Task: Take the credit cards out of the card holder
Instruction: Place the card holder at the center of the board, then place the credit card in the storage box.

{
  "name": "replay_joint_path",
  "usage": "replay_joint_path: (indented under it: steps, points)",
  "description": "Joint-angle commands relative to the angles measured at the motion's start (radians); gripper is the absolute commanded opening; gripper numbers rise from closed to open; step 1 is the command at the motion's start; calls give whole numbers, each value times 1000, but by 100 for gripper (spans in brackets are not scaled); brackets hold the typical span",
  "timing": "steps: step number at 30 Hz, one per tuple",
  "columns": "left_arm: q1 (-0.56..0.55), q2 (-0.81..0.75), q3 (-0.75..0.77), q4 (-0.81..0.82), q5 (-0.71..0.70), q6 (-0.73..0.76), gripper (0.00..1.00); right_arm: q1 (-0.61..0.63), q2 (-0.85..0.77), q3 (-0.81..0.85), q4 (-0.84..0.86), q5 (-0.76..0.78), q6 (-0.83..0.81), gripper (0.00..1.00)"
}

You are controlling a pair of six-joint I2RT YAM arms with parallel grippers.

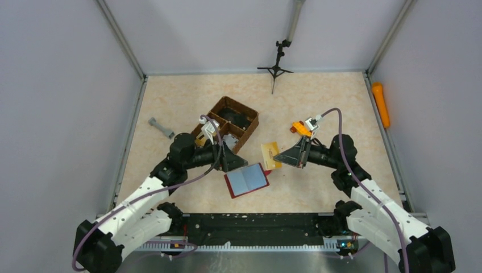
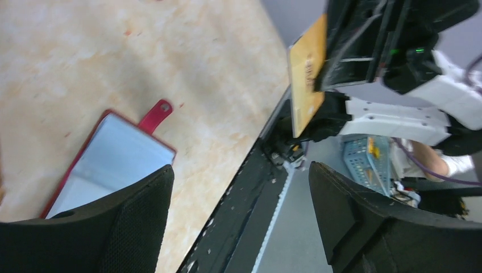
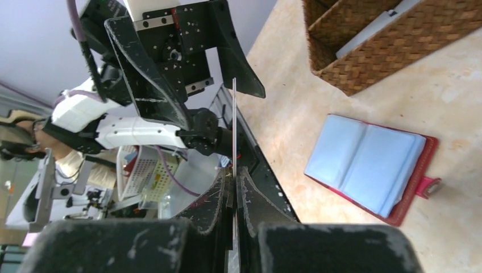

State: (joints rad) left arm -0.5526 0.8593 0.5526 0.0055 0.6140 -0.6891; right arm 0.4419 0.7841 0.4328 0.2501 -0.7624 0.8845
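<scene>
The card holder [image 1: 247,180] lies open and flat on the table, dark red with pale blue inner pockets [image 2: 108,165] [image 3: 369,165] and a snap tab [image 2: 156,115]. My right gripper [image 1: 279,157] [image 3: 234,173] is shut on a tan credit card [image 1: 270,155], held upright in the air just right of the holder. That card shows face-on in the left wrist view [image 2: 307,74] and edge-on in the right wrist view [image 3: 234,125]. My left gripper [image 1: 236,163] [image 2: 241,170] hovers over the holder's upper left edge, jaws wide open with nothing between them.
A brown woven basket [image 1: 248,118] [image 3: 398,51] stands behind the left gripper, with a flat grey piece [image 3: 369,35] in one compartment. A grey tool [image 1: 161,128] lies at the left, an orange object [image 1: 381,104] by the right wall, a small tripod [image 1: 275,68] at the back.
</scene>
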Motion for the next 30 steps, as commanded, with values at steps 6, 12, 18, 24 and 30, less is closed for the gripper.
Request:
replay_joint_path:
  steps: [6, 12, 18, 24, 30]
  points:
    - [-48, 137, -82, 724, 122, -326, 90, -1, 20, -42, 316, -105, 133, 0]
    - [-105, 239, -31, 811, 102, -347, 88, 27, 20, -34, 313, -92, 136, 0]
    - [-123, 319, -19, 911, 109, -404, 73, 56, 37, -28, 276, -62, 112, 0]
    - [-129, 371, -15, 979, 118, -446, 42, 88, 82, -22, 267, -40, 96, 0]
    - [-130, 380, -21, 961, 105, -442, 15, 96, 105, -17, 247, -32, 83, 0]
